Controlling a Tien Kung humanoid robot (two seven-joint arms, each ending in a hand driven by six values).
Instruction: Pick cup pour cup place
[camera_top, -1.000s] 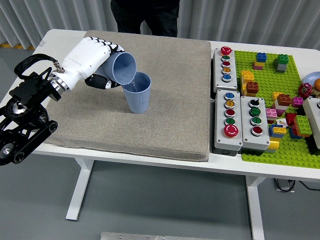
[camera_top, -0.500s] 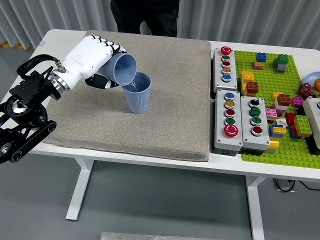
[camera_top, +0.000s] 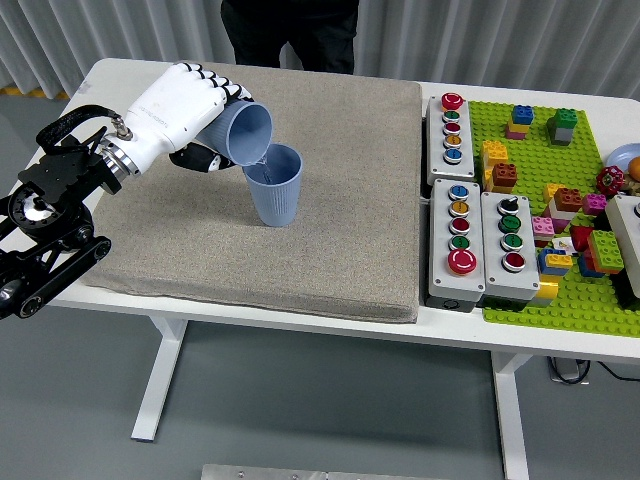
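My left hand (camera_top: 205, 125), white with black finger joints, is shut on a blue cup (camera_top: 245, 133). That cup is tipped on its side with its mouth facing right, its rim just over the left edge of a second blue cup (camera_top: 274, 187). The second cup stands upright on the grey mat (camera_top: 330, 230), roughly at its middle. My right hand is out of the picture.
Right of the mat lie three grey button boxes (camera_top: 452, 128) (camera_top: 459, 240) (camera_top: 511, 245) and a green baseplate (camera_top: 560, 210) with many toy bricks. A person in dark clothes (camera_top: 290, 30) stands at the table's far side. The table's left edge (camera_top: 60, 130) is near my arm.
My left hand with the tipped cup has risen slightly and tilted a little. The standing cup has stayed put.
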